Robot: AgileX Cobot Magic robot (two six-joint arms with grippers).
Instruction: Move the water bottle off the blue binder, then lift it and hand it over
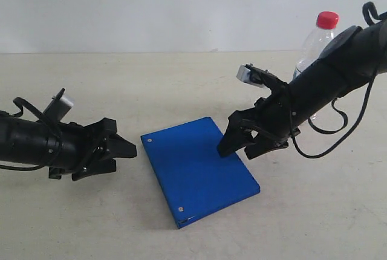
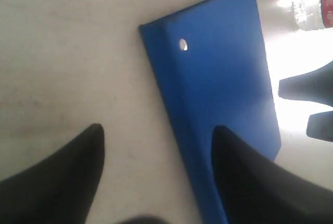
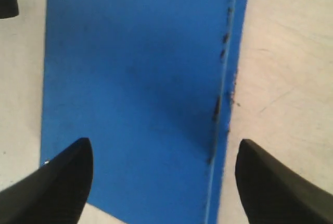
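Pinch blue binder (image 1: 193,169) edge squarely with spread, empty right claw (image 1: 237,151), keeping less widely spread left claw (image 1: 125,156) ready, avoiding upper-right water bottle (image 1: 311,45).

- Two hands: the left hand (image 1: 124,154) and the right hand (image 1: 237,151), each with two dark fingers spread apart.
- One blue binder (image 1: 196,169), lying between the two hands.
- Two silver rivets (image 1: 149,141) on the binder, along the edge facing the left hand.
- One water bottle (image 1: 314,45) with one red cap (image 1: 327,19), standing behind the right hand's arm.
- One tabletop (image 1: 181,84).
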